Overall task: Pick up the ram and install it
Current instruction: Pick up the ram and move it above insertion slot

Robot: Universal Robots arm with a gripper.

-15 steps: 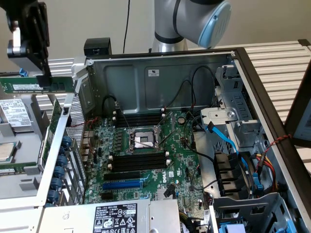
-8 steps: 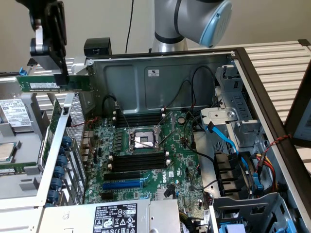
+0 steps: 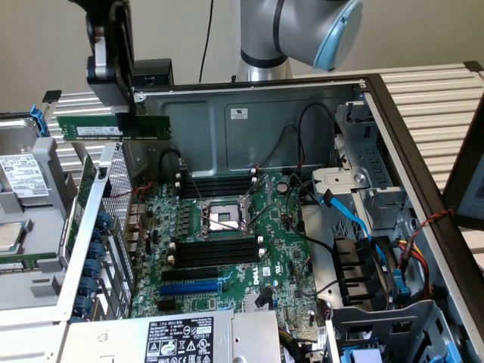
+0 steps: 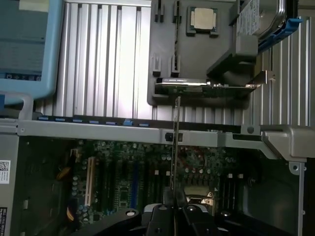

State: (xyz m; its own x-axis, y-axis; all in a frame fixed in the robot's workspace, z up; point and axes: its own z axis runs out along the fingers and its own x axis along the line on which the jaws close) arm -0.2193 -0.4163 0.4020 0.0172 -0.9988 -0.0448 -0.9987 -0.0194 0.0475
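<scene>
The ram point(image 3: 91, 128) is a long dark-green stick with a white label strip. It hangs level in the air above the case's upper corner, on the exterior view's left. My gripper point(image 3: 125, 113) is shut on it from above, near the stick's middle. In the wrist view the ram point(image 4: 175, 142) shows edge-on as a thin line running out from between my fingers point(image 4: 167, 200), over the case rim and the motherboard point(image 4: 123, 177). Black memory slots point(image 3: 215, 253) with white end clips lie on the motherboard point(image 3: 280, 261) on both sides of the CPU socket point(image 3: 221, 219), well below the stick.
A long blue slot point(image 3: 193, 287) lies near the front of the board. Drive cages and blue cables point(image 3: 363, 227) crowd the exterior view's right. A grey parts tray point(image 4: 197, 54) with a hard drive point(image 3: 19, 178) sits outside the case. The power supply point(image 3: 178, 339) is in front.
</scene>
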